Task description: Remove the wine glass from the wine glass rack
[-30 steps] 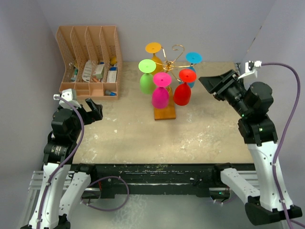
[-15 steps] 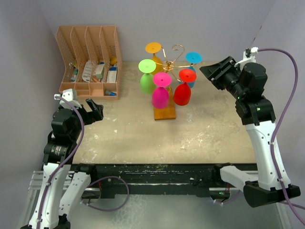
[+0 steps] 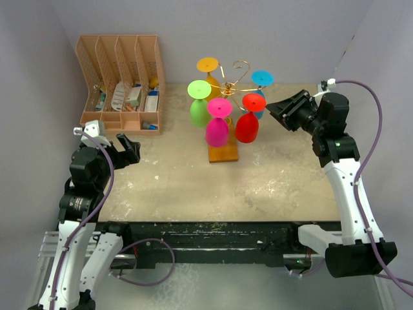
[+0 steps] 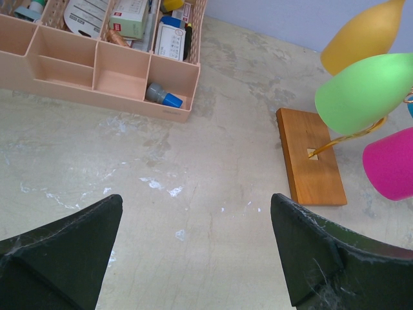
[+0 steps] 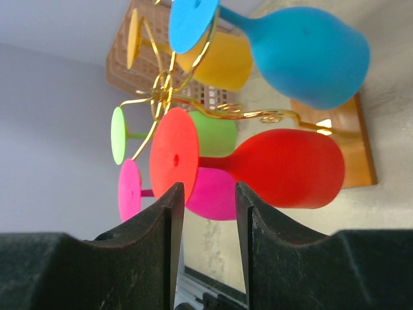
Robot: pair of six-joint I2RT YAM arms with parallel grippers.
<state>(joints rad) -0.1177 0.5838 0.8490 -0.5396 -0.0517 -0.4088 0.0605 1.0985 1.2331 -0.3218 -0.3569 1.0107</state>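
Observation:
The wine glass rack (image 3: 233, 76) is a gold wire stand on a wooden base (image 3: 222, 154), at the middle back of the table. Several coloured wine glasses hang on it upside down. The red wine glass (image 3: 247, 126) hangs on its right side. My right gripper (image 3: 274, 106) hovers just right of the red glass, apart from it. In the right wrist view the right gripper (image 5: 208, 187) is open a narrow gap and holds nothing. The red glass (image 5: 284, 168) and its stem lie just beyond the tips. My left gripper (image 3: 132, 150) is wide open and empty, high over the table.
A peach file organizer (image 3: 122, 81) with small items stands at the back left. Blue (image 5: 303, 55), yellow (image 4: 364, 35), green (image 4: 364, 93) and pink (image 4: 390, 165) glasses crowd round the red one. The rack's base (image 4: 313, 158) lies to the left gripper's (image 4: 195, 200) right.
My right arm has swung left and forward, bringing its gripper close to the red glass, and its jaws have narrowed a little. The left arm has not moved.

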